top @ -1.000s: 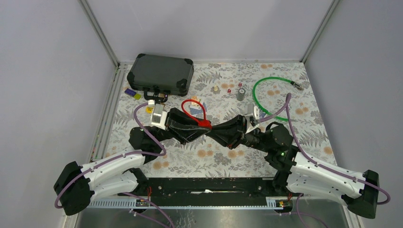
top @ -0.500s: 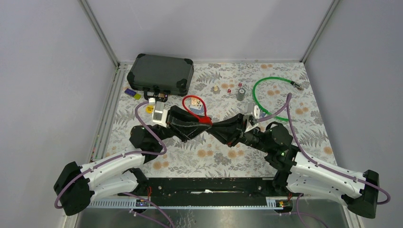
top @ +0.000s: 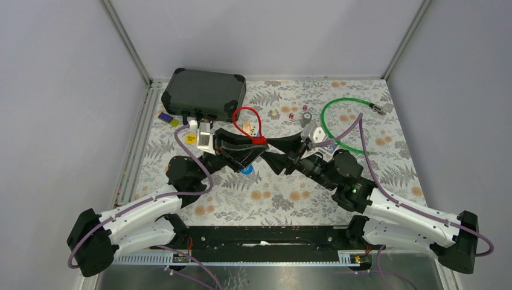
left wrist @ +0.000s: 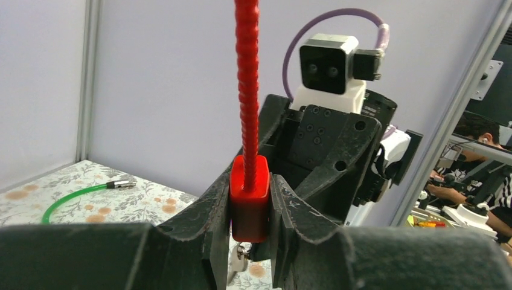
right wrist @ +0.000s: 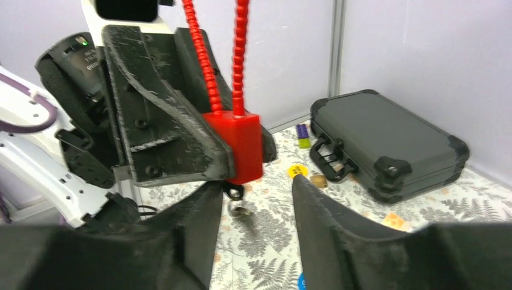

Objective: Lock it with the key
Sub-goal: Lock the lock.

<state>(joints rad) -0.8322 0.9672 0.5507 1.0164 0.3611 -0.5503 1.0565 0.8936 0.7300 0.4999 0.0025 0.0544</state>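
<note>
A red padlock [left wrist: 249,196] with a long red cable shackle [left wrist: 246,78] is clamped upright between my left gripper's fingers [left wrist: 212,199]. My left gripper [top: 256,145] holds it above the table's middle. In the right wrist view the padlock [right wrist: 238,145] hangs just above my right gripper [right wrist: 256,193], which is open and empty. A black-headed key [right wrist: 234,192] sticks out of the lock's underside, between the right fingers but untouched by them. A silver key [right wrist: 243,212] dangles from it. My right gripper [top: 273,154] faces the left one closely.
A dark grey case [top: 205,93] lies at the back left, with a yellow disc [right wrist: 296,171] and a brass padlock [right wrist: 318,179] near its handle. A green cable loop [top: 344,124] and a small grey cylinder [top: 306,119] sit back right. A blue disc [top: 246,170] lies under the grippers.
Both grippers have moved toward the back of the table with the red padlock, and its shackle now stands more upright. The blue disc under them has come into view.
</note>
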